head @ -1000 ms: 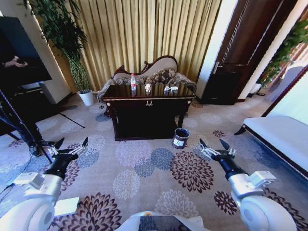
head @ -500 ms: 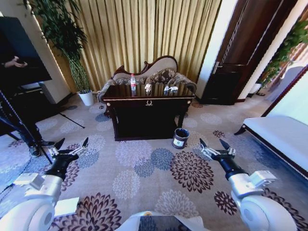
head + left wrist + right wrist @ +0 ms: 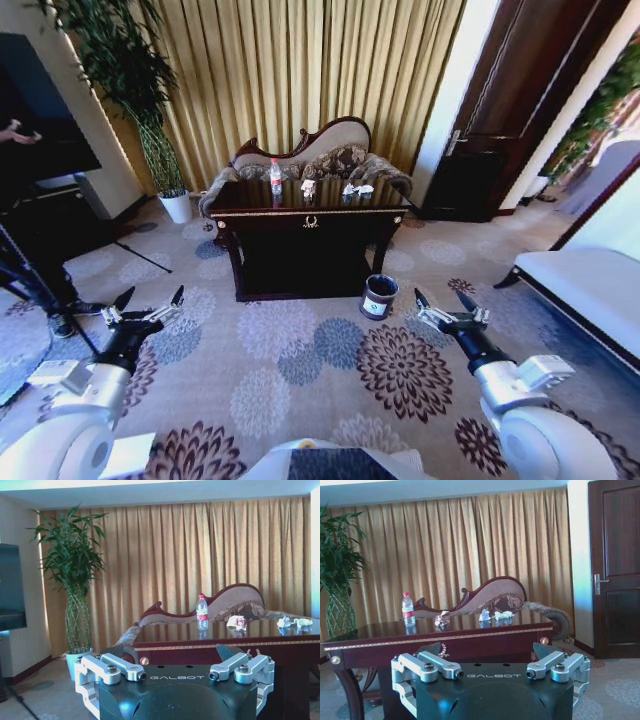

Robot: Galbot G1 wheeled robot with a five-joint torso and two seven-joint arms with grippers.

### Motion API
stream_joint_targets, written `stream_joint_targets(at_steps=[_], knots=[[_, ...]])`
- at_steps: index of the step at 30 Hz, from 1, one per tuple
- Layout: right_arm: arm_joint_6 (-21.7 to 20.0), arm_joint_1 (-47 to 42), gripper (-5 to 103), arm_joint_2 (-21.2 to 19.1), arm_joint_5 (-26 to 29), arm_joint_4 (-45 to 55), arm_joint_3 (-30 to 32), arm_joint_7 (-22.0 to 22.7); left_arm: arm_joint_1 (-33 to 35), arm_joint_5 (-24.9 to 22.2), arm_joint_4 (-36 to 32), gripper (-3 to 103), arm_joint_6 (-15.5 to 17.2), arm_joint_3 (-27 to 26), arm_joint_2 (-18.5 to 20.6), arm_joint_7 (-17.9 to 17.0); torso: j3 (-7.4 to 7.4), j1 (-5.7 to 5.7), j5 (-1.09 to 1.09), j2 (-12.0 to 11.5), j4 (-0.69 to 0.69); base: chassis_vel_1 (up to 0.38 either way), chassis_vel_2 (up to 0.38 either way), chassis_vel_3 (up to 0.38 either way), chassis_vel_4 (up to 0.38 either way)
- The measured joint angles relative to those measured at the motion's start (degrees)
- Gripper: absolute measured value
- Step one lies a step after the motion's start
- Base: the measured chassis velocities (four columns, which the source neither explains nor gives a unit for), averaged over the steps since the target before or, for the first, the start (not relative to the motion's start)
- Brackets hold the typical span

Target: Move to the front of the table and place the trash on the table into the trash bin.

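Both claws, left claw (image 3: 148,312) and right claw (image 3: 447,311), hang spread and empty; drive squarely to the surface (image 3: 305,199) front, stopping short of the bin (image 3: 378,297), bottle (image 3: 275,176) within reach.

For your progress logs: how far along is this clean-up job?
Done: nothing binned yet. The bottle and paper pieces sit on the table. In hand: nothing; the left end effector and right end effector are open, short of the table. Left: everything into the trash bin.

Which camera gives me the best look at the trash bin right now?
The head view: the trash bin stands whole on the carpet by the table's front right leg. Both wrist views look at the tabletop instead.
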Motion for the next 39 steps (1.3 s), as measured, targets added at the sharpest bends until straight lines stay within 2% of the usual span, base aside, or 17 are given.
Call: stream_joint_targets(at_steps=[5, 8, 12, 25, 28, 33, 39], knots=[[0.02, -0.09, 100, 0.09, -0.03, 0.00, 0.02, -0.43, 0.03, -0.03, -0.03, 100, -0.03, 0.02, -0.01, 0.05, 0.00, 0.00, -0.08, 0.00, 0.01, -0.318, 0.290, 0.307, -0.306], [0.02, -0.09, 100, 0.13, -0.08, 0.00, 0.00, -0.49, 0.03, -0.04, -0.03, 100, -0.04, 0.02, 0.00, 0.05, 0.00, 0.01, -0.01, -0.01, 0.02, -0.261, 0.316, 0.271, -0.297], [0.03, -0.14, 100, 0.29, -0.17, 0.01, -0.05, -0.62, 0.11, -0.06, -0.04, 100, -0.06, 0.01, -0.01, 0.10, -0.01, 0.00, -0.07, 0.00, -0.01, -0.262, 0.288, 0.241, -0.279], [0.11, -0.36, 100, 0.45, -0.37, 0.01, 0.00, -0.72, 0.31, -0.08, -0.18, 100, -0.23, 0.00, -0.12, 0.29, -0.02, -0.02, -0.06, 0.01, 0.00, -0.271, 0.256, 0.265, -0.250], [0.12, -0.35, 100, 0.54, -0.41, 0.00, -0.02, -0.74, 0.40, -0.09, -0.26, 100, -0.26, -0.03, -0.16, 0.49, -0.01, -0.02, 0.01, 0.01, 0.01, -0.256, 0.260, 0.263, -0.260], [0.14, -0.46, 100, 0.66, -0.43, 0.01, -0.01, -0.76, 0.41, -0.09, -0.27, 100, -0.27, 0.06, -0.26, 0.54, -0.01, -0.01, -0.08, 0.01, -0.01, -0.255, 0.242, 0.241, -0.269], [0.15, -0.44, 100, 0.67, -0.45, 0.00, -0.03, -0.77, 0.40, -0.09, -0.31, 100, -0.27, 0.08, -0.31, 0.57, -0.01, -0.02, -0.02, 0.01, 0.01, -0.222, 0.265, 0.228, -0.259]])
